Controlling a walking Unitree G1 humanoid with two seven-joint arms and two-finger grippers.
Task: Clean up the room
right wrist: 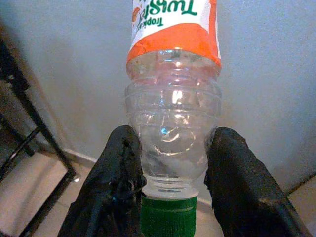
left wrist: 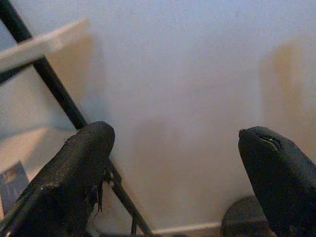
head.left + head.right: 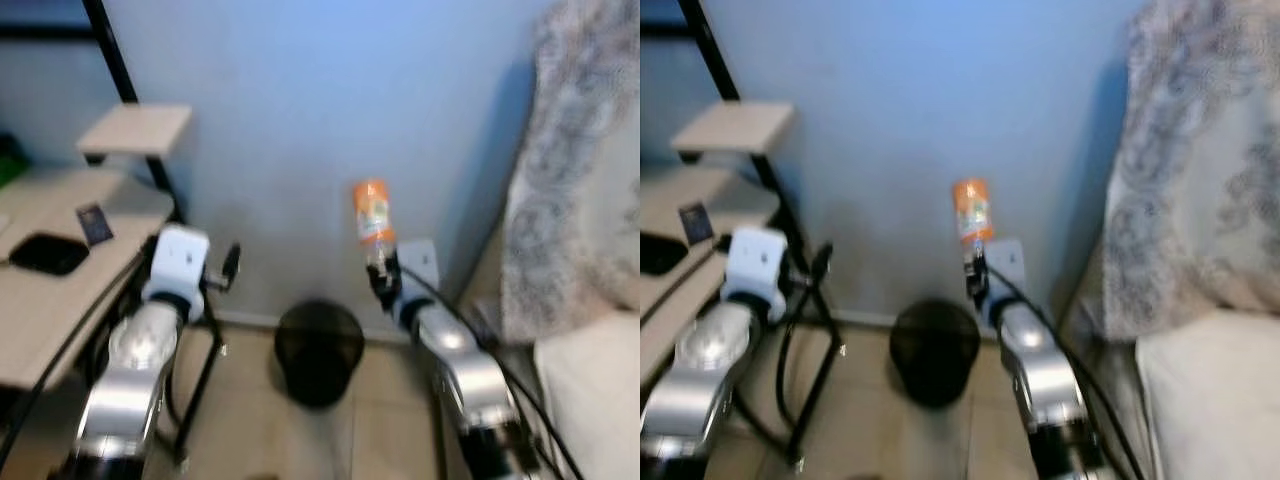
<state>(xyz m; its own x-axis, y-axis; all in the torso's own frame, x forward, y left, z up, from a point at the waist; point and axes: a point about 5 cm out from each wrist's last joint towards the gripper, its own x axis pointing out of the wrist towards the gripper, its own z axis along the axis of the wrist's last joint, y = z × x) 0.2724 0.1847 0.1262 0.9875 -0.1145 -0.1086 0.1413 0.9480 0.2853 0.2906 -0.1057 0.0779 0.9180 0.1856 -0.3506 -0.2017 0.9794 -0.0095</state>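
Our right arm reaches forward and up toward 12 o'clock. Our right gripper (image 1: 170, 175) is closed on the neck of a plastic bottle (image 1: 173, 94), one black finger (image 1: 123, 163) on each side. The bottle is upside down, with its green cap near our wrist. Our left arm reaches forward too, at about 11 o'clock. Our left gripper (image 2: 175, 153) is spread wide, and its two black fingers (image 2: 81, 163) hold nothing.
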